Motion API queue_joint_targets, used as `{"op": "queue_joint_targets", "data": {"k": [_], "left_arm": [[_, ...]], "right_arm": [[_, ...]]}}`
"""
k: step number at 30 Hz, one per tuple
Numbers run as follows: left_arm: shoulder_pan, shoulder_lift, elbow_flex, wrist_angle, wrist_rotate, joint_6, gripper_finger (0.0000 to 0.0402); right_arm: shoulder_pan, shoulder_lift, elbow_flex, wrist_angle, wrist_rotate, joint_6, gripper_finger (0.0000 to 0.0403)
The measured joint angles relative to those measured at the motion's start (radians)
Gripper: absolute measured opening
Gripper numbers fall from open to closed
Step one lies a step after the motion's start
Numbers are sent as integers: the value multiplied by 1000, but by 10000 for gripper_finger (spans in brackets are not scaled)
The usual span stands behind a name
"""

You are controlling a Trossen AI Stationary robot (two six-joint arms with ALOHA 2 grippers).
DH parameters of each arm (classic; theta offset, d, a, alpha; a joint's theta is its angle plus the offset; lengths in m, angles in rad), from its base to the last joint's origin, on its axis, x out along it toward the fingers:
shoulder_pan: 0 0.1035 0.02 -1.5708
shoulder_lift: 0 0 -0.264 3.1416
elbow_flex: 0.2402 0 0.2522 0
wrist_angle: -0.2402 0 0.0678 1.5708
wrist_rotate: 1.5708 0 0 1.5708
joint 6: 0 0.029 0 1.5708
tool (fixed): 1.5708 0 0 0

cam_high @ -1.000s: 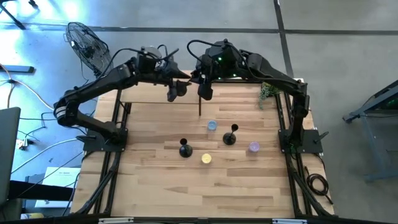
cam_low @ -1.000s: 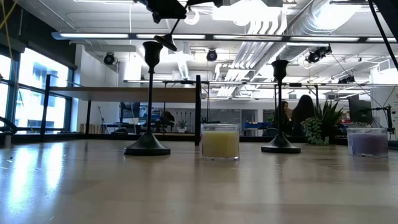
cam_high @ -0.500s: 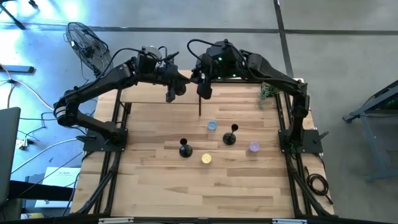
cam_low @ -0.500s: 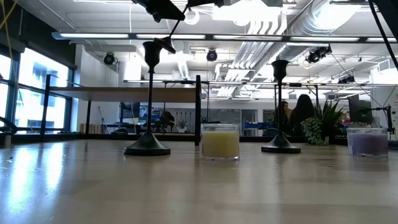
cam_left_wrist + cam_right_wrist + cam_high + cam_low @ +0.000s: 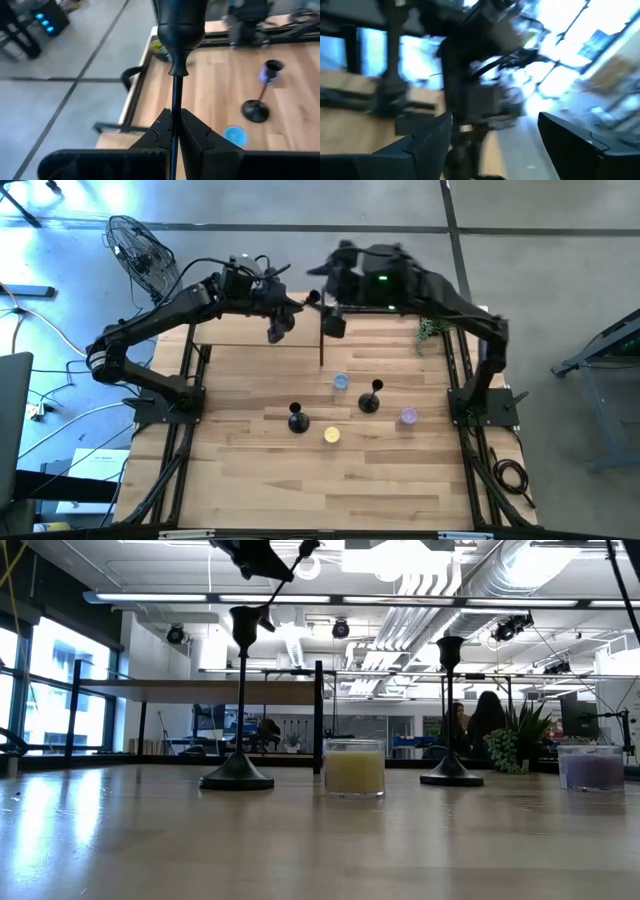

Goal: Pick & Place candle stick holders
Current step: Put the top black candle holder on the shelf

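One black candle stick holder (image 5: 181, 30) is up in the air above the table's far edge, its thin stem (image 5: 285, 582) in my shut left gripper (image 5: 175, 116). Its base is out of the left wrist view. Two more holders stand on their round bases on the table, one left of centre (image 5: 298, 420) (image 5: 238, 700) and one right of centre (image 5: 370, 402) (image 5: 450, 710). My right gripper (image 5: 495, 120) hangs open, just right of the held holder, with nothing between its fingers. My left gripper pinches the holder's thin stem (image 5: 175, 102) between its two fingers, a little below the cup. The fingers come from the table's left, slanting slightly down, and lie across the stem. The holder hangs clear of the table, tilted, cup up and rightward, lower end (image 5: 266, 610) below.
Three small glass candles stand among the holders: blue (image 5: 341, 382), yellow (image 5: 332, 435) and purple (image 5: 408, 417). A small green plant (image 5: 430, 328) sits at the far right corner. The near half of the wooden table (image 5: 300, 490) is bare wood.
My right gripper has drawn away from the held holder, rising and going back toward the table's right, and the holder stays in my left gripper. My left gripper has stayed in place above the far edge.
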Motion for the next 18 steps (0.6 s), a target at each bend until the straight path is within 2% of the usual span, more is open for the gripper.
{"op": "queue_joint_targets", "data": {"k": [4,7,11,15,18], "left_arm": [[0,-29,0,6,-31,1,6],[0,-56,0,6,-61,23,6],[0,-111,0,1,-192,14,6],[0,-199,0,5,-377,-5,6],[1,-265,0,30,-441,-22,6]], "right_arm": [[45,-53,0,-5,121,-29,290],[69,-72,0,-27,138,10,290],[109,-76,0,-42,151,17,291],[147,-76,0,-56,262,-13,291],[163,-76,0,-58,327,-30,291]]}}
